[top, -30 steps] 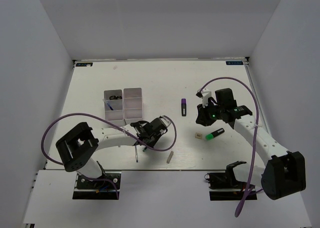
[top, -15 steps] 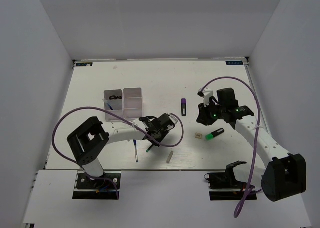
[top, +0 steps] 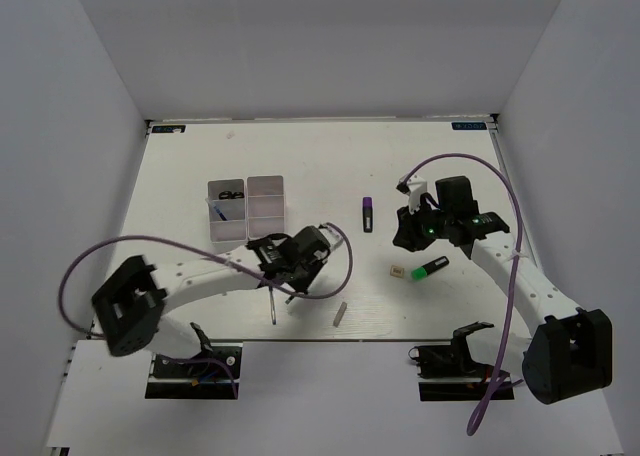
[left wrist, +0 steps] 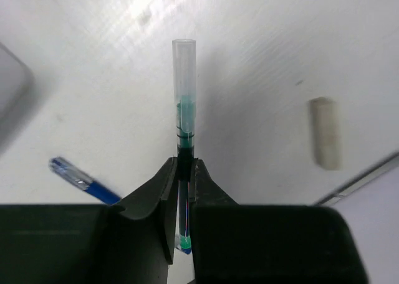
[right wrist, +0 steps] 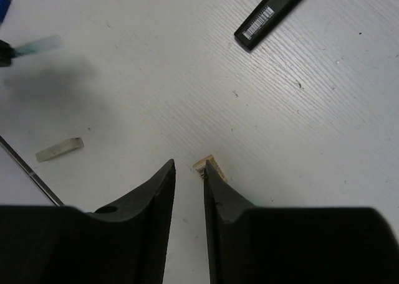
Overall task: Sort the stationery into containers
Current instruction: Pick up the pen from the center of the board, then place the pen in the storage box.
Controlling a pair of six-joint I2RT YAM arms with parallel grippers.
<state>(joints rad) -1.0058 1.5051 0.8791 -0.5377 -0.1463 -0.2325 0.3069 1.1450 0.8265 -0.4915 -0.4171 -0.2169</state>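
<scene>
The left arm stretches low and forward, and the left gripper (left wrist: 184,167) is clamped on a pen (left wrist: 184,85) that juts beyond its fingertips. The right gripper (right wrist: 189,167) points downward with its jaws narrowly parted.

A white plastic divided tray (top: 266,190) is sitting left of the middle of the flat white table (top: 330,156). Black-handled scissors (top: 231,193) are lying in its far-left compartment, with a thin blue pen (top: 218,212) just before them. A purple cylindrical marker (top: 367,214) is lying to the tray's right. Nearer and further right, a tiny beige cube (top: 398,271) is resting just left of a green plastic highlighter (top: 432,267). A short grey stick (top: 340,313) is lying by the near edge, with a second thin blue pen (top: 272,306) to its left. The left gripper (left wrist: 184,167) is pinching a clear-barrelled plastic pen (left wrist: 184,91) off the tray's near-right corner.
</scene>
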